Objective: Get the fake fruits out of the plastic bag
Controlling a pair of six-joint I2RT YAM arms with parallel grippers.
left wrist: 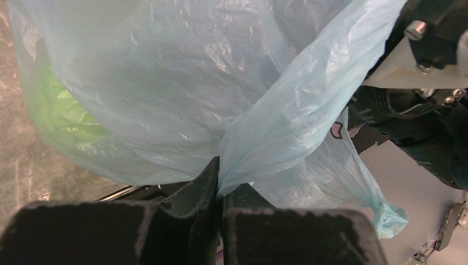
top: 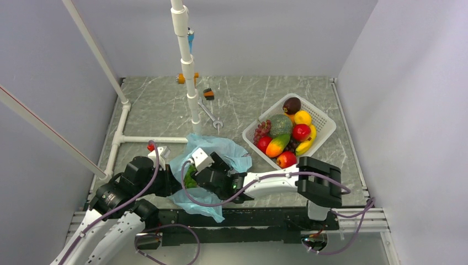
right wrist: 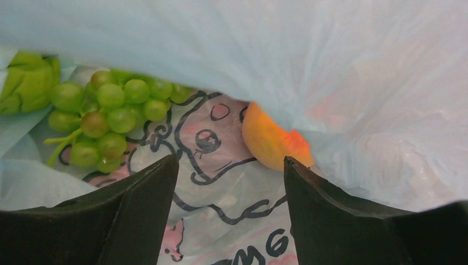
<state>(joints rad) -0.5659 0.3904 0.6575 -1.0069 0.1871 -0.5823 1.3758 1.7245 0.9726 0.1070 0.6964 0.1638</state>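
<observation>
The light-blue plastic bag (top: 234, 153) lies crumpled at the table's near middle. My left gripper (left wrist: 221, 171) is shut on a twisted fold of the bag (left wrist: 287, 121), pinched between its fingertips. My right gripper (right wrist: 229, 165) reaches into the bag's mouth (top: 190, 174) and stands open, with only the printed bag floor (right wrist: 221, 193) between its fingers. A green grape bunch (right wrist: 110, 116) lies ahead to the left. An orange peach (right wrist: 270, 141) sits just beyond the right fingertip, half under the bag's upper layer. A lime-green fruit (right wrist: 27, 80) shows at the far left. Green shows through the film (left wrist: 60, 116).
A white slotted basket (top: 326, 122) full of other fruits stands at the right, close to my right arm's elbow. A white pipe frame (top: 190, 83) rises behind the bag, with a pipe (top: 154, 139) along the table. Small orange and black parts (top: 208, 94) lie at the back.
</observation>
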